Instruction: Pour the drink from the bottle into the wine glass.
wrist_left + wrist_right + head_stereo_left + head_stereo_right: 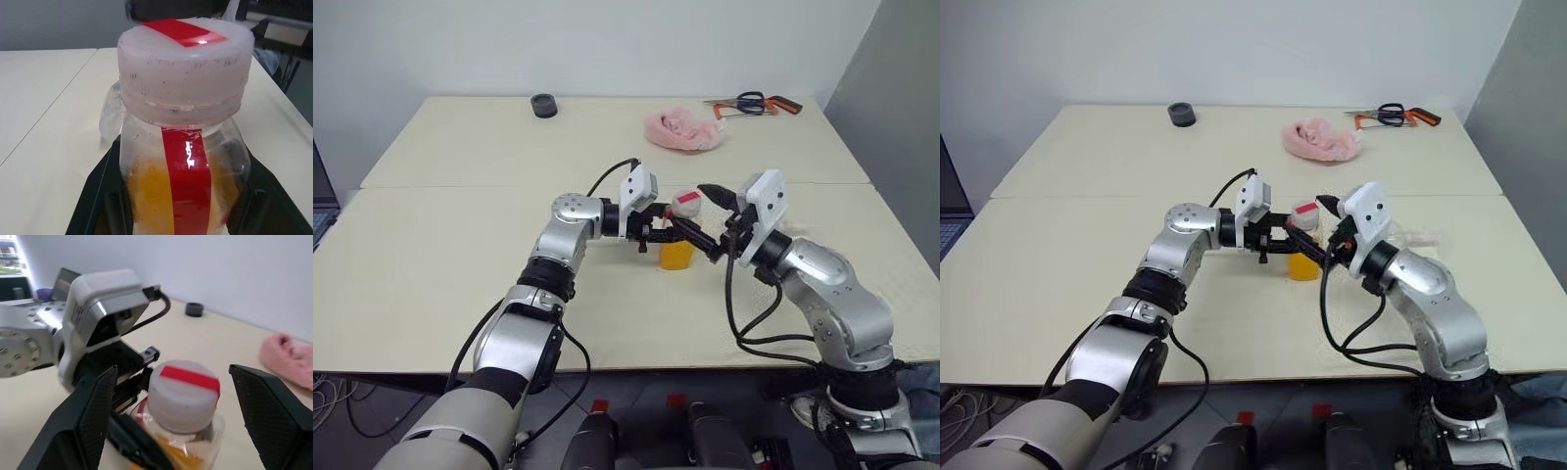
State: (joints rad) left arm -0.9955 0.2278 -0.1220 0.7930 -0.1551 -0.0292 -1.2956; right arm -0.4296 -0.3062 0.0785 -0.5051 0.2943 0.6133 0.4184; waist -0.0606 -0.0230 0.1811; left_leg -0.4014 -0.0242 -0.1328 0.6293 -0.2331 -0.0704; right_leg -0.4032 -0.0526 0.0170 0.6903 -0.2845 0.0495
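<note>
Two claws meet over the middle of the table (460,284). My left claw (668,235) is clamped on the bottle (678,245), its black fingers (100,196) pressing the clear body from both sides below the neck, and the bottle stands upright in that grip. The drink (151,196) fills the lower part of the bottle, between those fingers. My right claw (176,406) has its fingers spread wide apart, one on each side of the white cap (183,394) and clear of it; the cap with its red mark sits on the bottle, right between them. A pink cloth (683,130), a small black disc (543,105) and scissors (744,102) lie well beyond both claws, towards the far edge of the table.
</note>
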